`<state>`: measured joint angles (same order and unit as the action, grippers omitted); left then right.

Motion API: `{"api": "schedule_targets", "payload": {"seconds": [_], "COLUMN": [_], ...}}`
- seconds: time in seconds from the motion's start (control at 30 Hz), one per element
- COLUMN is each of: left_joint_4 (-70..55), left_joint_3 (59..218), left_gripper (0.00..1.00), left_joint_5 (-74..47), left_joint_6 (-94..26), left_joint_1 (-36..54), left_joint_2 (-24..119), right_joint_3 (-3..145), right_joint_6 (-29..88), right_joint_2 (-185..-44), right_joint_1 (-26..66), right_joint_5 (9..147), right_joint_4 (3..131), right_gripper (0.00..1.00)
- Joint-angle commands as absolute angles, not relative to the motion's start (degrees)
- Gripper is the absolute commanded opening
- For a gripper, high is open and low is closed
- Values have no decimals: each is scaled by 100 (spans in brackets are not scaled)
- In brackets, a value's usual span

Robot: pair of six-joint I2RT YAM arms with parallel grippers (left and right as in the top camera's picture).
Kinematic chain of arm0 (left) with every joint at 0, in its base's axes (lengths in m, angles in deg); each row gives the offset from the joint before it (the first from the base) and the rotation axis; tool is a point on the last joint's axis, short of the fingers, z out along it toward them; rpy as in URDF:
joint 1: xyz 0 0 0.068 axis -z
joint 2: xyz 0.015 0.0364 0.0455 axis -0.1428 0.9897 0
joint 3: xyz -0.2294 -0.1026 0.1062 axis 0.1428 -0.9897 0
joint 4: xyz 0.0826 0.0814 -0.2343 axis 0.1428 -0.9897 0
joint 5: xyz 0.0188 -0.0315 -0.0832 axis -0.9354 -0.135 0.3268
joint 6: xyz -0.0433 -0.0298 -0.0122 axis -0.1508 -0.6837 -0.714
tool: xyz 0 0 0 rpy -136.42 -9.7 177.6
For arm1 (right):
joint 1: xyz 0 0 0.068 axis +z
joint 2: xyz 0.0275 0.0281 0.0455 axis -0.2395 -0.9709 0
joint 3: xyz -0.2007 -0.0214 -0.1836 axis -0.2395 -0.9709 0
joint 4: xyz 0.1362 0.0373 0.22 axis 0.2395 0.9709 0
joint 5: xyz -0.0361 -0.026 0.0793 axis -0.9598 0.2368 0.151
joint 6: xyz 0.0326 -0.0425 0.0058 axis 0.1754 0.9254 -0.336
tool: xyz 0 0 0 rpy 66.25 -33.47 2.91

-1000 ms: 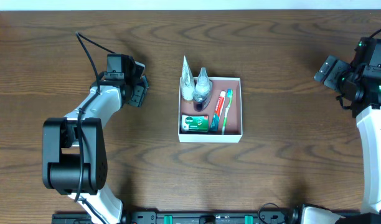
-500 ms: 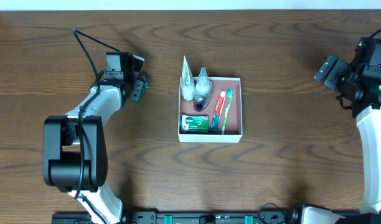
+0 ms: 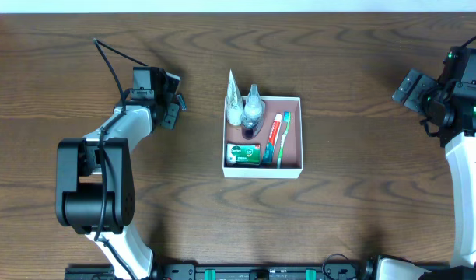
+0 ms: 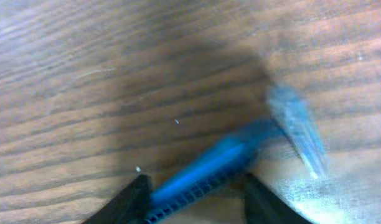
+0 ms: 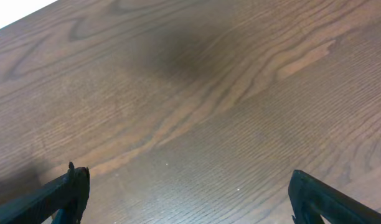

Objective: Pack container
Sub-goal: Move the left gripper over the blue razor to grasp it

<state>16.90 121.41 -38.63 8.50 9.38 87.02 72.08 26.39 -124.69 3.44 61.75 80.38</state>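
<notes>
The container (image 3: 263,170), a white-walled square box with a pinkish floor, sits mid-table. It holds a white tube (image 3: 233,95), a small bottle (image 3: 253,107), a red-and-white tube (image 3: 275,128), a teal toothbrush (image 3: 285,137) and a green box (image 3: 244,154). My left gripper (image 3: 173,109) is low over the table, left of the container. In the left wrist view a blurred blue ribbed handle (image 4: 209,168) with a pale head (image 4: 296,127) lies slantwise between its jaws (image 4: 193,200), against the left finger; whether both fingers press it is unclear. My right gripper (image 5: 187,193) is open over bare wood.
The right arm (image 3: 456,93) is at the table's far right edge, well away from the container. Dark wood tabletop (image 3: 355,202) surrounds the box on all sides. The left arm's base (image 3: 172,271) stands at the front left.
The left gripper's jaws have narrowed around the blue handle, and its wrist has shifted slightly. The right arm and the container's contents have not moved.
</notes>
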Motion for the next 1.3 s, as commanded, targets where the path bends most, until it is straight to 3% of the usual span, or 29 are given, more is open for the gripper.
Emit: {"api": "schedule_targets", "payload": {"seconds": [0.0, 0.43, 0.67, 0.87, 1.03, 1.27], "left_joint_4": [1364, 864, 527, 215, 5, -336], "left_joint_3": [12040, 12040, 12040, 12040, 12040, 12043], "left_gripper": [33, 33, 59, 62, 61, 34], "left_joint_5": [-3640, -2916, -2307, -2269, -2206, -2208], "left_joint_6": [871, 788, 788, 791, 788, 349], "left_joint_1": [914, 914, 916, 918, 921, 921], "left_joint_2": [8940, 8940, 8940, 8940, 8940, 8940], "right_joint_3": [7230, 7230, 7230, 7230, 7230, 7230], "right_joint_6": [2583, 2583, 2583, 2583, 2583, 2583], "right_joint_2": [-12496, -12496, -12496, -12496, -12496, -12496], "right_joint_1": [316, 316, 316, 316, 316, 316], "right_joint_5": [6177, 6177, 6177, 6177, 6177, 6177], "right_joint_4": [8045, 8042, 8045, 8045, 8045, 8045], "right_gripper": [99, 99, 99, 99, 99, 99]}}
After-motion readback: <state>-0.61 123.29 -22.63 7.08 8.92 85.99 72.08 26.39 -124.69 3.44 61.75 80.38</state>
